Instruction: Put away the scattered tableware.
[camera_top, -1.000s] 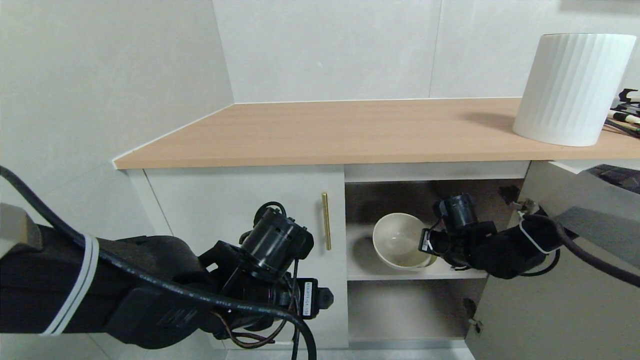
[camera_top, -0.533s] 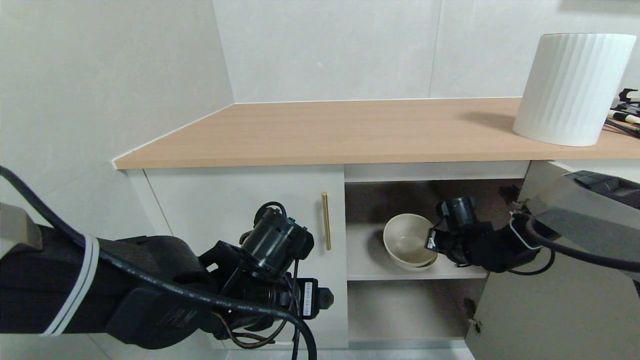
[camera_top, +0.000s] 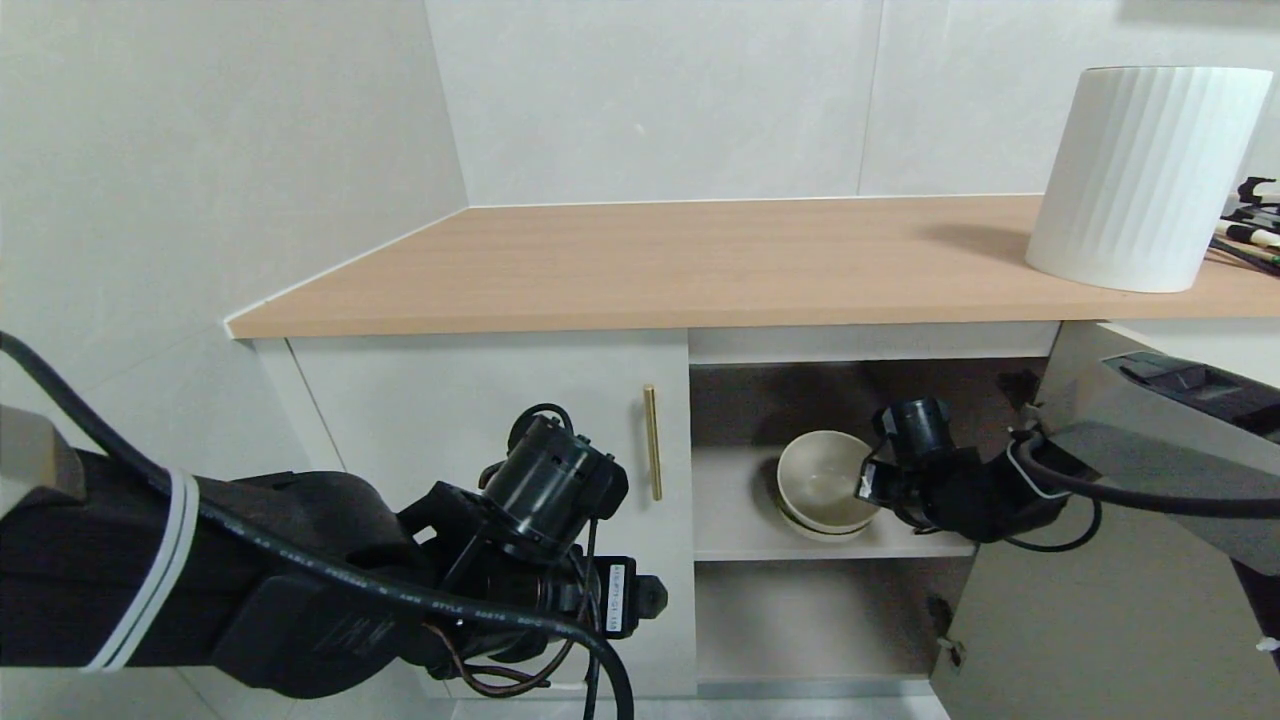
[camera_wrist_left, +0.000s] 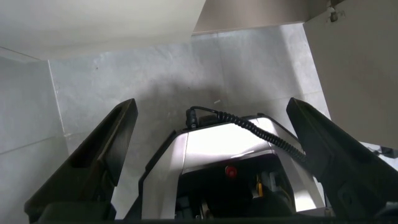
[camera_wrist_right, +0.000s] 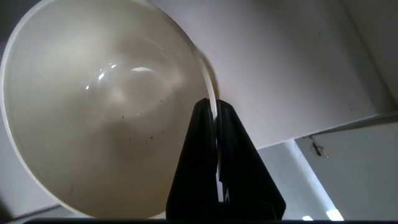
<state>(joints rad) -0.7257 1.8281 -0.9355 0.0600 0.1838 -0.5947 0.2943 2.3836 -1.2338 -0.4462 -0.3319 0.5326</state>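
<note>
Head view: we list one cream bowl (camera_top: 822, 482), tilted, inside the open cupboard just above its shelf (camera_top: 730, 535), below the worktop (camera_top: 700, 260); the right hand (camera_top: 868, 487) is at its rim. Left wrist view: left hand (camera_wrist_left: 211, 162), fingers spread wide, holding nothing. Right wrist view: we note the right hand pinched tight on the bowl's rim.

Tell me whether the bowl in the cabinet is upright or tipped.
Tipped: the bowl shows its opening facing outward above the cabinet shelf, and the right gripper pinches its rim.
</note>
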